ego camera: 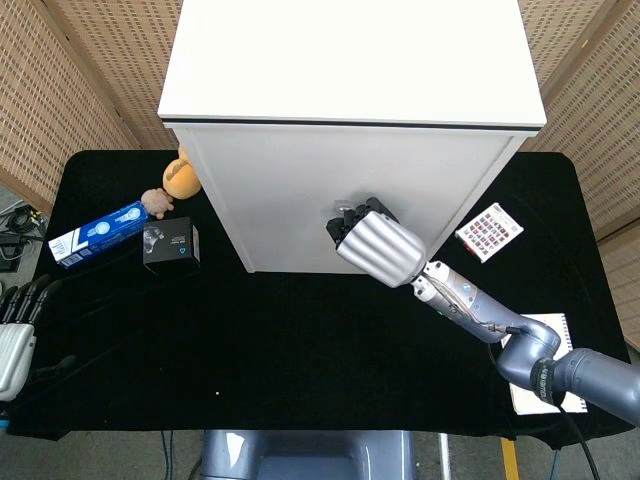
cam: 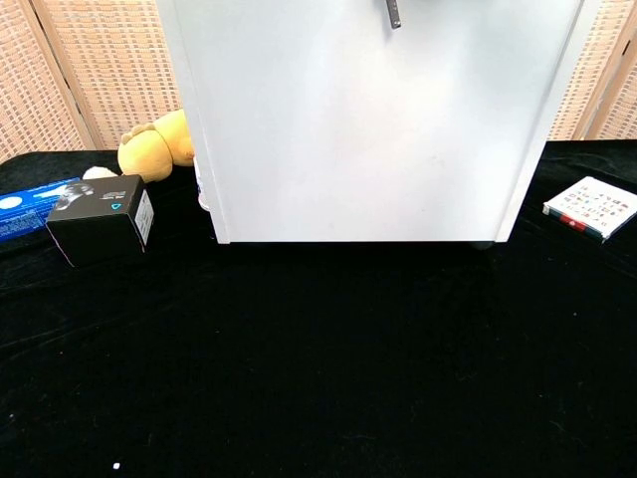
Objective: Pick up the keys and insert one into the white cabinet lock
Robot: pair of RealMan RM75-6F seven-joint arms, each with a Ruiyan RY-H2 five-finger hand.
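The white cabinet [ego camera: 350, 60] stands at the back middle of the black table. My right hand [ego camera: 378, 247] is pressed against its front panel with the fingers curled in, and the shiny lock fitting shows just past them. In the chest view a dark key [cam: 395, 13] hangs down in front of the cabinet [cam: 378, 129] at the very top edge, held from above by that hand, which is itself out of frame there. My left hand [ego camera: 14, 335] lies at the table's near left corner, fingers apart and holding nothing.
A black box [ego camera: 171, 245], a blue carton [ego camera: 98, 233] and a yellow plush toy [ego camera: 180, 177] sit left of the cabinet. A patterned card pack [ego camera: 489, 231] lies to its right. A notebook [ego camera: 562, 335] lies near the right front edge, under my right forearm.
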